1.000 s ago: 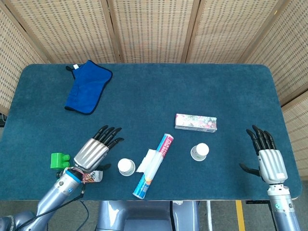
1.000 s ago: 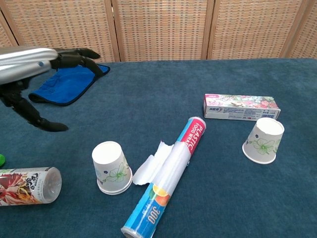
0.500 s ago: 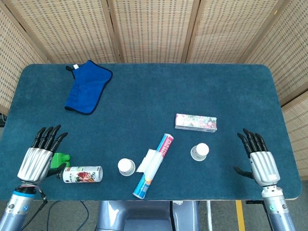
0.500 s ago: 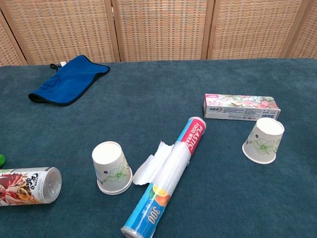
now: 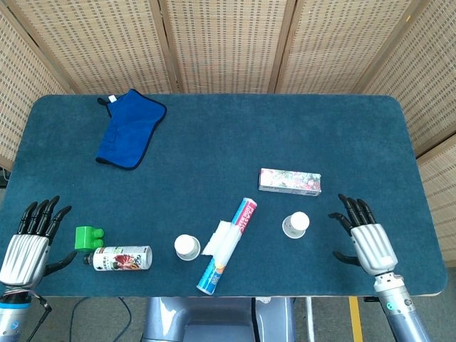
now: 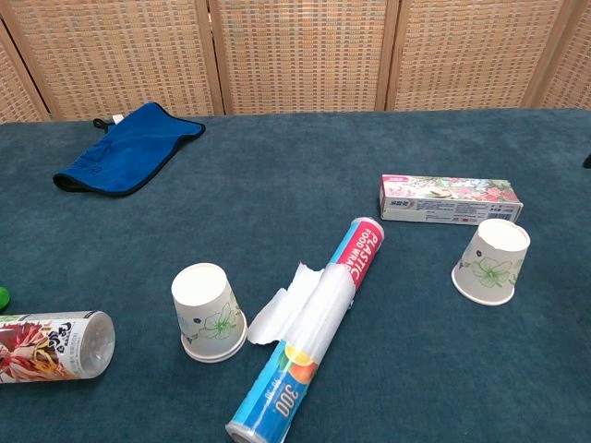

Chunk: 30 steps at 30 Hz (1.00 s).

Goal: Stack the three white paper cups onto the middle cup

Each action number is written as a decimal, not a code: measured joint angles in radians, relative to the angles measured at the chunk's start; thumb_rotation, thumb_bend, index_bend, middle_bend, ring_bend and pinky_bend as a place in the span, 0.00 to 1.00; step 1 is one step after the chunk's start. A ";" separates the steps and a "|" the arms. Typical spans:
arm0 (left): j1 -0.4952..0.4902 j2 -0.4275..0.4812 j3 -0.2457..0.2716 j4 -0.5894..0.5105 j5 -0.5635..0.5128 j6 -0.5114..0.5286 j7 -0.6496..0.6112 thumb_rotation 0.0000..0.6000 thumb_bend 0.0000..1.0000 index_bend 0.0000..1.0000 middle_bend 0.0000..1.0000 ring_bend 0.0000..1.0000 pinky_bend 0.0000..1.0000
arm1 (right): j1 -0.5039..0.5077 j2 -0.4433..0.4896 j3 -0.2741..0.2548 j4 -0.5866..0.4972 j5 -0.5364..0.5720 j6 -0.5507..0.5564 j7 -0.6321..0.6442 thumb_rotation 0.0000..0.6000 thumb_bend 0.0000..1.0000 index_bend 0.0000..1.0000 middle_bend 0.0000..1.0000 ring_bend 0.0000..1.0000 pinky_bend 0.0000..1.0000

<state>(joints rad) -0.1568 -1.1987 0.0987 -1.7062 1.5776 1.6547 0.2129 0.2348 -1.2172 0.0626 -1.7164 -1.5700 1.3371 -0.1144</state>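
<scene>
Two white paper cups with a flower print stand upside down on the blue table. The left cup [image 5: 187,247] [image 6: 209,312] is beside the plastic wrap roll. The right cup [image 5: 296,224] [image 6: 491,261] stands in front of the toothpaste box. I see no third cup in either view. My left hand [image 5: 27,242] hovers at the table's front left corner, fingers spread, holding nothing. My right hand [image 5: 365,239] is just right of the right cup, fingers spread and not touching it. The chest view shows neither hand clearly.
A plastic wrap roll [image 5: 226,246] [image 6: 314,332] lies between the cups with loose film hanging out. A printed can [image 5: 121,257] [image 6: 51,346] and a green block [image 5: 88,237] lie at front left. A toothpaste box [image 5: 290,181] [image 6: 451,198] and a blue cloth [image 5: 130,127] [image 6: 127,148] lie further back.
My left hand has pulled back from beside the left cup to the front left corner, uncovering the can. My right hand has moved left toward the right cup.
</scene>
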 measured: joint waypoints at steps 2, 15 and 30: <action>0.001 -0.002 -0.005 0.007 0.004 -0.018 -0.005 1.00 0.19 0.12 0.00 0.00 0.00 | 0.030 0.000 0.013 -0.029 0.019 -0.049 -0.042 1.00 0.13 0.31 0.00 0.00 0.01; 0.023 0.004 -0.035 0.016 0.026 -0.032 -0.028 1.00 0.19 0.12 0.00 0.00 0.00 | 0.195 -0.052 0.088 -0.103 0.347 -0.278 -0.350 1.00 0.14 0.22 0.00 0.00 0.01; 0.040 0.006 -0.059 0.014 0.040 -0.044 -0.028 1.00 0.19 0.12 0.00 0.00 0.00 | 0.276 -0.124 0.098 0.017 0.504 -0.327 -0.387 1.00 0.14 0.34 0.00 0.00 0.03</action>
<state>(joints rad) -0.1164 -1.1924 0.0393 -1.6918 1.6177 1.6104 0.1851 0.5111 -1.3410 0.1605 -1.6997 -1.0660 1.0103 -0.5015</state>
